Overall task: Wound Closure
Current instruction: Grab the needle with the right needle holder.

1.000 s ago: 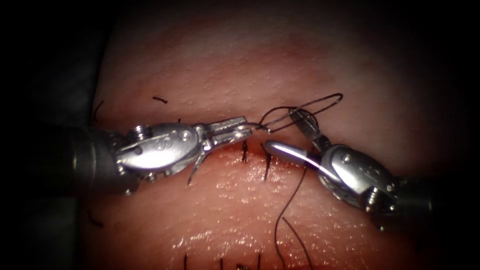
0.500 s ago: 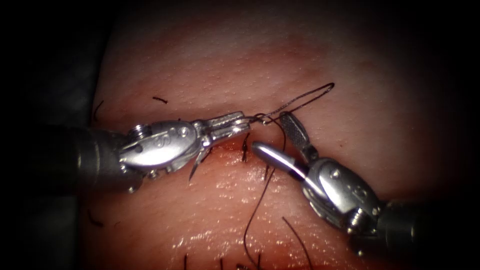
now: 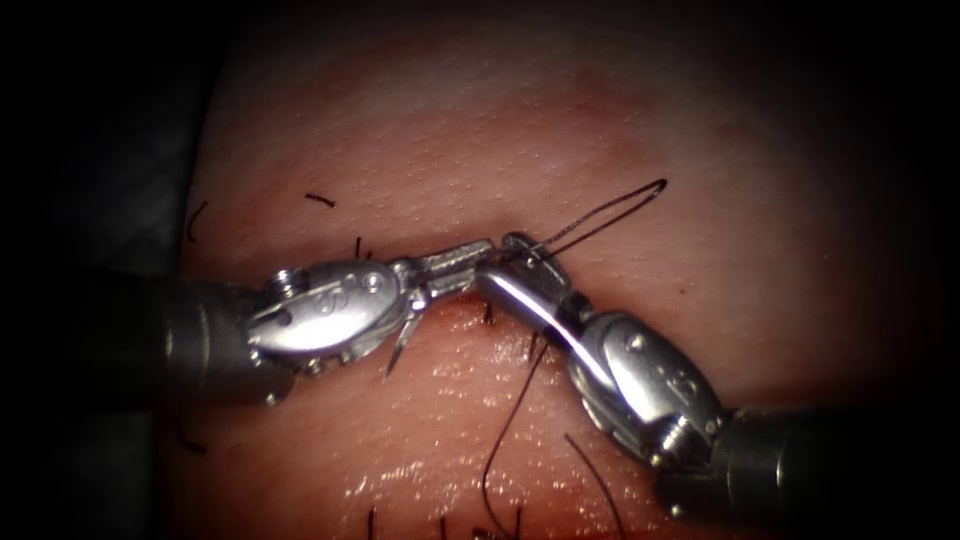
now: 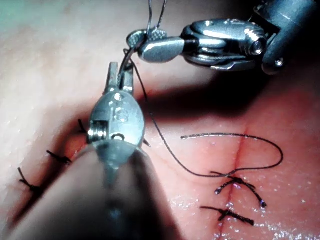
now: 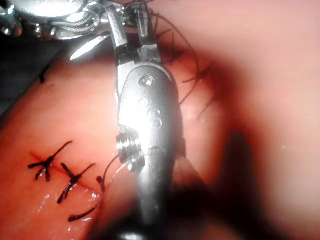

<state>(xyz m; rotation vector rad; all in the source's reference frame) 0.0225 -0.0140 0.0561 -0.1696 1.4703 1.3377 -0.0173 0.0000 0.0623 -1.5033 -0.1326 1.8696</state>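
Now we see both tools meeting above the cut (image 3: pixel 490 318): the left tool (image 3: pixel 480 252) fingers closed on the thread (image 3: pixel 610 205), the right tool (image 3: pixel 520 262) fingers pinching its loop. We judge thread light, limp, slippery; grip it near the tips.

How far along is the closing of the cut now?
Done: several knotted stitches cross the cut. In hand: the left hand grips the thread; the right hand touches that thread beside it. Left: the loop lies slack, not yet tightened.
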